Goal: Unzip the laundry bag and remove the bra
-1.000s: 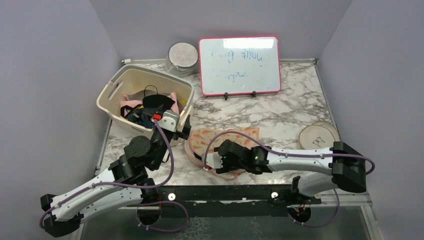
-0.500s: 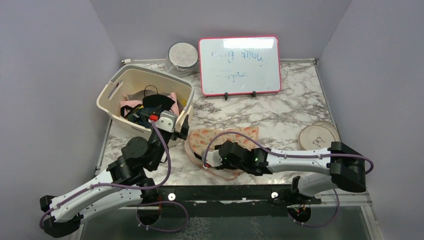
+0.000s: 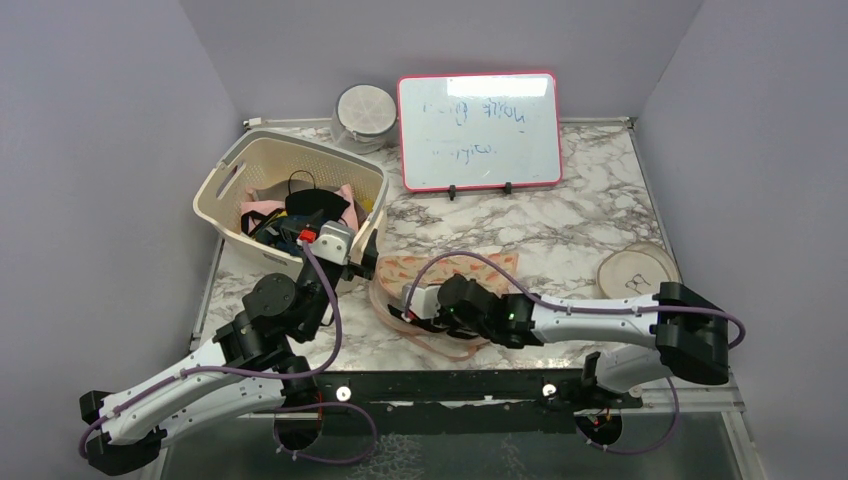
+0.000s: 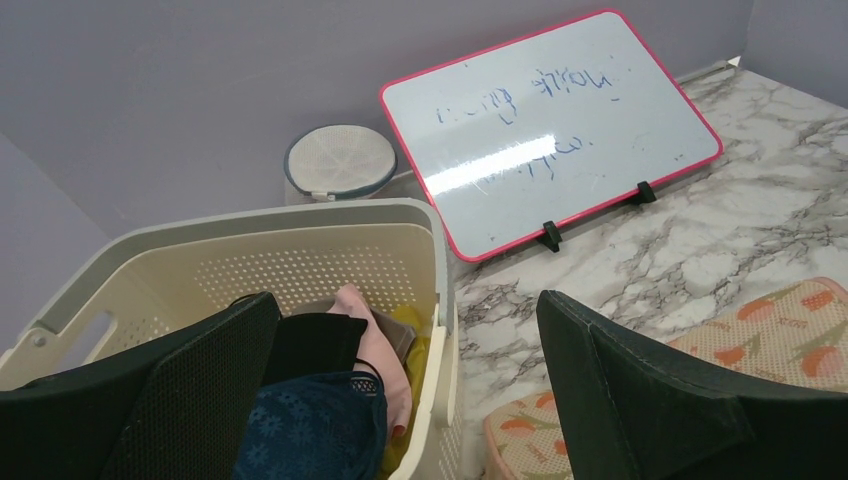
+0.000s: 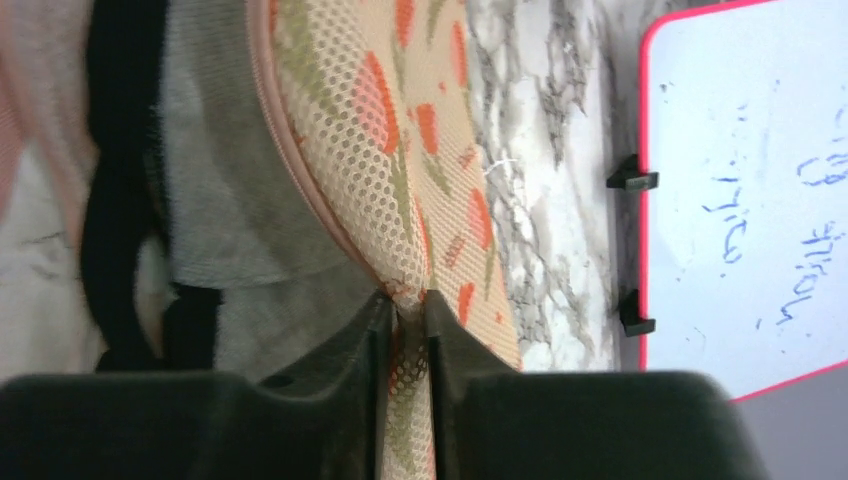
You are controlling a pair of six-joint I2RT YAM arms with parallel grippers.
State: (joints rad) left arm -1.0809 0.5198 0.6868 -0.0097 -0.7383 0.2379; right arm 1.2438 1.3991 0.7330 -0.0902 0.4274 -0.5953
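Observation:
The peach printed laundry bag (image 3: 470,272) lies on the marble table in front of the arms; it also shows in the left wrist view (image 4: 760,330). My right gripper (image 5: 406,300) is shut on the bag's mesh lid (image 5: 370,140) and holds it lifted. Under the lid the grey bra (image 5: 230,210) with black edging lies inside the bag. In the top view my right gripper (image 3: 432,312) is at the bag's near left part. My left gripper (image 4: 400,400) is open and empty, hovering over the right rim of the cream basket (image 4: 440,330), left of the bag.
The cream perforated basket (image 3: 240,180) at the left holds a blue lace garment (image 4: 310,430), black and pink clothes. A pink-framed whiteboard (image 3: 478,130) stands at the back, a round mesh case (image 3: 364,115) beside it. A round disc (image 3: 635,270) lies at the right.
My right gripper has moved a little toward the back with the bag's lid pinched, lifting it. My left gripper shifted slightly left early on, then stayed still.

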